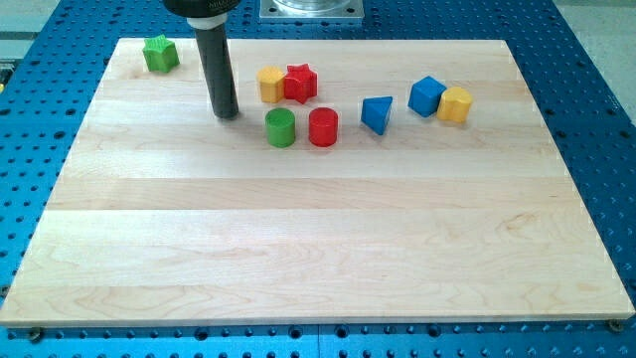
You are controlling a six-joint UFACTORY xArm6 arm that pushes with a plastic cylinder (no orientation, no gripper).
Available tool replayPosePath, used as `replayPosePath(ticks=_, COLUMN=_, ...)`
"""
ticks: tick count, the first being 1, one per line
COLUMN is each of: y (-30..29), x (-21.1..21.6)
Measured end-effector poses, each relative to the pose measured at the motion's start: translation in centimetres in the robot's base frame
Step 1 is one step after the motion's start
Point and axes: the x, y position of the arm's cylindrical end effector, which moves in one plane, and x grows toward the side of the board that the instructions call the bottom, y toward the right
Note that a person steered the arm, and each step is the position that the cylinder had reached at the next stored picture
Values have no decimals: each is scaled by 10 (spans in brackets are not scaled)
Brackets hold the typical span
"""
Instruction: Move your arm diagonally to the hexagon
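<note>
Tip (227, 114): lower end of dark rod, resting on board (298, 249) nr top edge, left of centre. No jaws on this rig, so nothing spread or pinched; tip touches no block.

Blocks, view's left to right:

1. Green star-like block (160, 54): top-left corner of board, well apart from tip, up and to its left.
2. Yellow block (270, 85): nr top edge, right of rod; looks hexagonal, prob. the task's hexagon, though outline is small. Touching item 3 on its right side.
3. Red star (300, 83): nr top edge, against yellow block.
4. Green cylinder (281, 127): just below items 2–3, upright; nearest block to tip, to tip's right, w/ a gap between.
5. Red cylinder (323, 127): just beside green cylinder on its right, upright; cannot tell if touching.
6. Blue triangular block (377, 113): right of red cylinder, apart.
7. Blue cube (426, 95): towards top-right, nr top edge.
8. Second yellow block (455, 104): touching blue cube on its right; shape unclear, poss. hexagonal too.

Surround: blue perforated table (596, 60) round the board.
</note>
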Motion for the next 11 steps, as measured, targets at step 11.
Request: replayPosePath(ticks=11, y=27, x=14)
